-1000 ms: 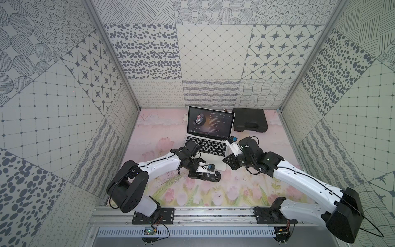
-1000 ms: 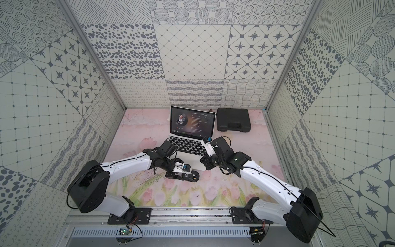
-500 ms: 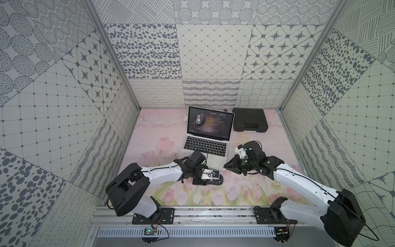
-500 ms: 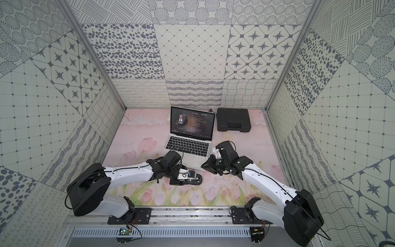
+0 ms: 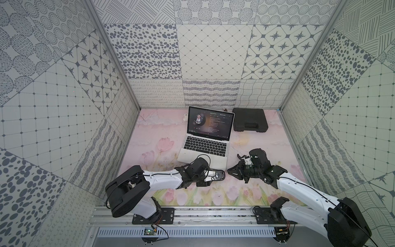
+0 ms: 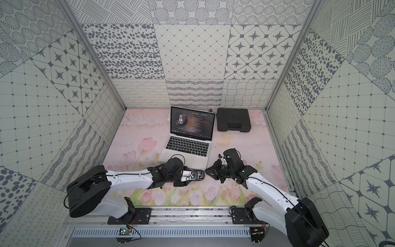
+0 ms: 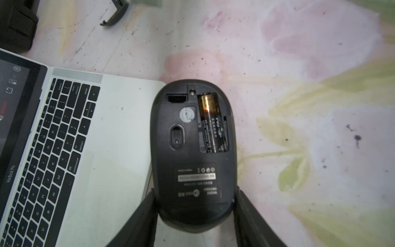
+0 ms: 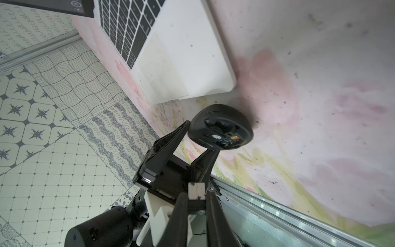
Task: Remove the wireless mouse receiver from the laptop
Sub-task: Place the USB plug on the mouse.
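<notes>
We find the wireless mouse receiver point(image 8: 196, 190) out of the laptop point(image 5: 205, 147) and pinched between the two dark fingers of the right gripper point(image 8: 196, 194). Its pale metal plug end pokes out past the fingertips, and the jaws stand narrow, closed on it. In both top views the right gripper point(image 5: 230, 171) sits low over the floral mat point(image 5: 149, 136), just off the laptop's near right corner, with its tips pointing at the black mouse point(image 5: 218, 175). The receiver itself is too small for us to make out from up there. The left gripper point(image 7: 194, 203) clamps the mouse point(image 7: 191, 149) by its rear end, one finger on each flank. The mouse is belly-up with its battery bay uncovered, so we see a black and gold battery point(image 7: 211, 124) and, beside it, an empty rectangular slot point(image 7: 176, 98). The mouse lies just beside the laptop's near right corner. The laptop is open (screen lit, showing a round portrait and lines of text), and a black plastic case point(image 5: 249, 119) lies flat to its right, near the back wall.
</notes>
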